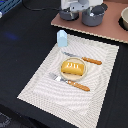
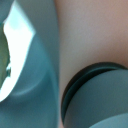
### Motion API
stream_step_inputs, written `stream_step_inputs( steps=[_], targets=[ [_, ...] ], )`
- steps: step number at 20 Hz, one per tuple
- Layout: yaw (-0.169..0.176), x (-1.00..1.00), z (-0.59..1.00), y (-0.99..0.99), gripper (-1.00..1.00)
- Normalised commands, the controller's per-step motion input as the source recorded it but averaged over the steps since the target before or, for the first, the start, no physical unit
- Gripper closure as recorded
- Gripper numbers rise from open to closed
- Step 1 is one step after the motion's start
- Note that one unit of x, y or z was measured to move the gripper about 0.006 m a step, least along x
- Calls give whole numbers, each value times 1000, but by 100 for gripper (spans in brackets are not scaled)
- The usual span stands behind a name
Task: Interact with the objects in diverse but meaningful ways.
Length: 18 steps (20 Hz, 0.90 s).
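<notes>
My gripper (image 1: 79,7) hangs low over two grey pots on a pinkish board (image 1: 112,30) at the back: a small saucepan (image 1: 68,14) and a larger pot (image 1: 94,15). Its fingers are hidden, so I cannot tell how the jaws stand. The blurred wrist view shows a dark round pot rim (image 2: 92,95) very close and a grey-blue curved wall (image 2: 37,60) beside it. On the placemat a yellow bread block (image 1: 73,68) lies on a small plate. A pale blue carton (image 1: 62,38) stands at the mat's far corner. No white tube is in view.
A toy knife (image 1: 85,59) and a toy fork (image 1: 70,81), both with brown handles, lie either side of the plate on the striped beige placemat (image 1: 40,85). Another round dish (image 1: 124,18) sits at the exterior view's right edge. The table is black.
</notes>
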Motion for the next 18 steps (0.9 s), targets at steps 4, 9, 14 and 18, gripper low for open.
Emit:
stream_step_inputs(
  steps=[4,9,14,18],
  targets=[
    [0,251,80,368,-100],
    [-7,194,0,271,-100],
    [-16,216,-5,143,-100],
    [-27,174,-32,71,-100]
  ],
)
